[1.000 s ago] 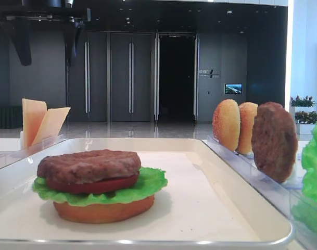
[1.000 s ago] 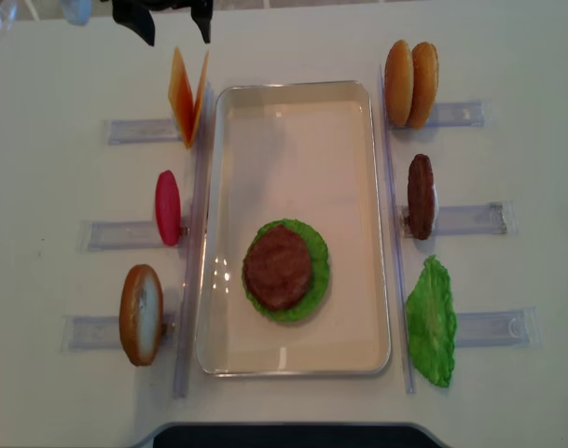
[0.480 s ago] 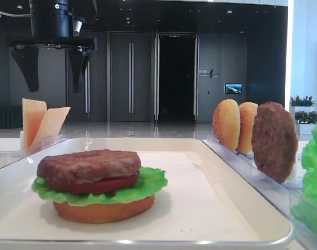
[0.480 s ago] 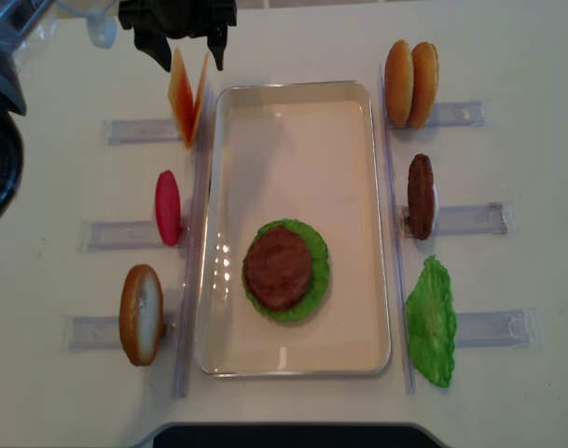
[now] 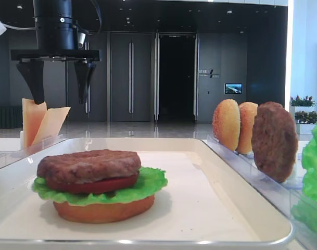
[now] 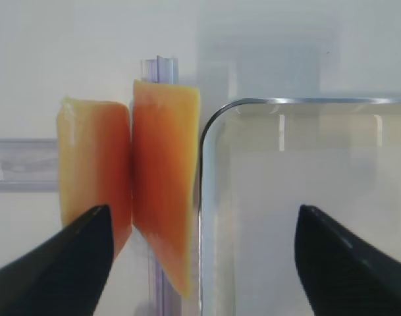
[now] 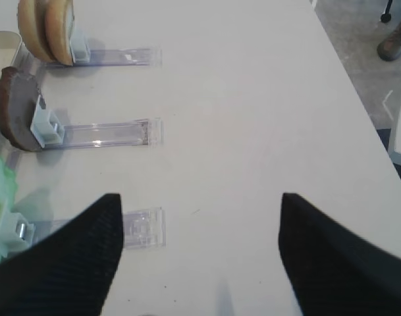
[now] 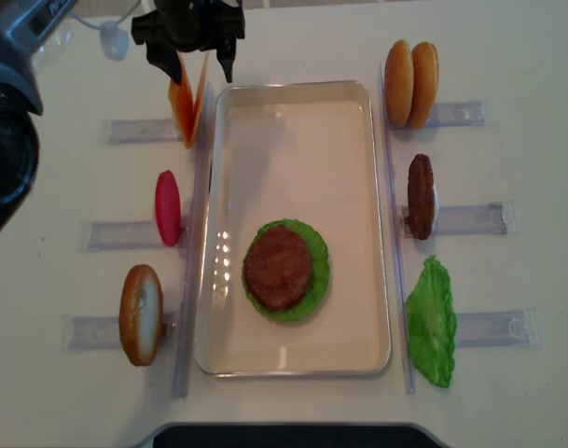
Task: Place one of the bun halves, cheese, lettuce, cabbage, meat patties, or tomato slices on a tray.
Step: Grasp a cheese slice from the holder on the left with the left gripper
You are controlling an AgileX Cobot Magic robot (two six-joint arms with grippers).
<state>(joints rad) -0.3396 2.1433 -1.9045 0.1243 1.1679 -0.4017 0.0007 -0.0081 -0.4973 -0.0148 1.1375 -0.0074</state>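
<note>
**Left wrist view: gripper poised over the cheese, nothing picked yet**

Left wrist view shows the step in hand most clearly: the left gripper (image 6: 200, 263) hangs with its jaws spread wide above the two upright slices of cheese (image 6: 137, 207), one finger on the far side of the slices and the other out over the tray (image 6: 213, 197). Nothing is between the pads. From the overhead view the same gripper (image 8: 196, 58) sits above the cheese (image 8: 187, 105) at the far left corner of the tray, and the low side view puts its fingertips about level with the tops of the slices.

On the tray a stack already stands: bun half at the bottom, lettuce (image 5: 142, 187), a tomato slice and a meat patty (image 5: 89, 164) on top. So the cheese looks to be the piece now wanted.

The right gripper (image 7: 200, 253) is also wide apart and holds nothing, hovering over bare desk (image 7: 253, 99) beside the right-hand racks, well clear of the work.

Judging from this, the approach is under way and the grasp not yet made. The next move calls for shifting slightly right so that the jaws straddle just one slice, lowering, and closing on its faces. The slices lean against each other in the clear rack (image 6: 159, 66), so catching both, or tipping the neighbour over, is the likely hazard.
</note>
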